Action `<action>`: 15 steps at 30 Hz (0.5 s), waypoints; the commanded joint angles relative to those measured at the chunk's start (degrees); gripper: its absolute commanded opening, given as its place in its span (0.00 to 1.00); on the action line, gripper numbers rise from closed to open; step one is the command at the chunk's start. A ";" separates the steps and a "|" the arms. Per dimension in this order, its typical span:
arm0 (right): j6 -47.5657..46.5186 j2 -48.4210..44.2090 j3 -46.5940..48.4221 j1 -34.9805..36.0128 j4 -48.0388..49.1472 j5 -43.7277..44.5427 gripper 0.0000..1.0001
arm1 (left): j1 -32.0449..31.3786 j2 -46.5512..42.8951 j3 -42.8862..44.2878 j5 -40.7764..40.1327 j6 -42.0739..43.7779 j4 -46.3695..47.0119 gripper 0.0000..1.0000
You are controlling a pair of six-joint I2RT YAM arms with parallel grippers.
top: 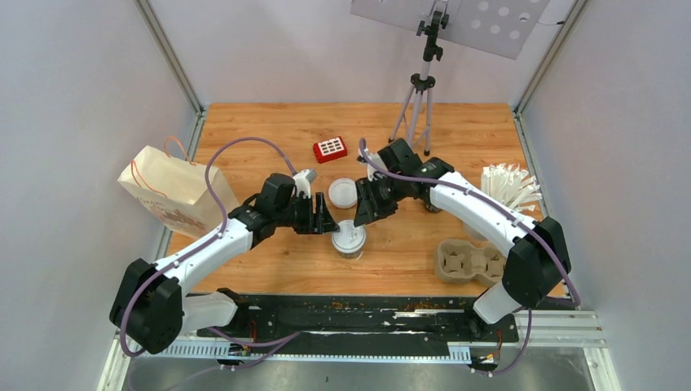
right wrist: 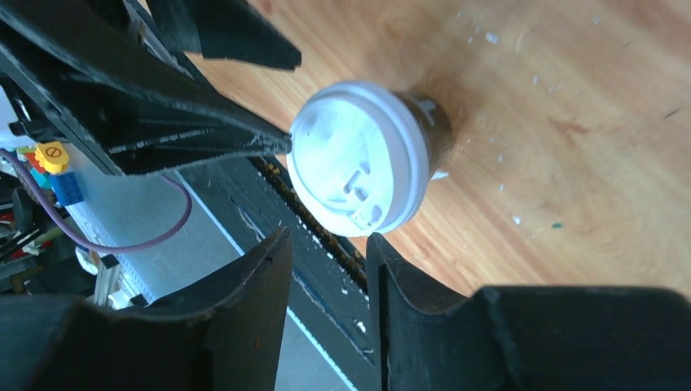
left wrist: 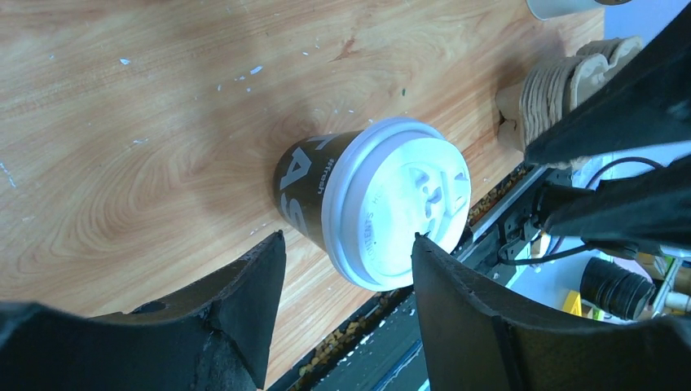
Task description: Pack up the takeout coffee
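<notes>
Left wrist view is showing the left claw (left wrist: 349,238) standing released and empty, its jaws spread narrower than the white lid (left wrist: 399,213) of an upright cup (left wrist: 305,183) that is sitting on the desk (left wrist: 122,122) just off the fingertips, slightly toward the near edge. Across the same cup, the right claw (right wrist: 327,236) is hovering on the far side, jaws parted narrowly and gripping nothing, while a loose white lid is lying just behind. Left is looking the nearer arm for a side grasp across the cup's vertical axis, and the tray (top: 468,261) is lying off to the right.
</notes>
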 commanded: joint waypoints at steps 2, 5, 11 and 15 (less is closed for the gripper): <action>-6.03 3.37 5.65 -2.22 0.01 -2.38 0.39 | -0.25 -2.70 -0.14 -1.00 0.03 -1.54 0.65; -8.00 5.29 6.68 -2.55 0.42 -3.33 0.39 | -0.50 -3.21 -1.97 -0.60 -0.86 -0.83 0.61; -8.74 8.57 7.24 -2.99 0.26 -4.72 0.40 | -1.03 -4.06 -5.11 -0.28 -2.60 1.89 0.56; -7.55 8.52 5.23 -3.09 1.92 -5.50 0.44 | -1.04 -3.12 -5.66 0.08 -2.92 3.45 0.53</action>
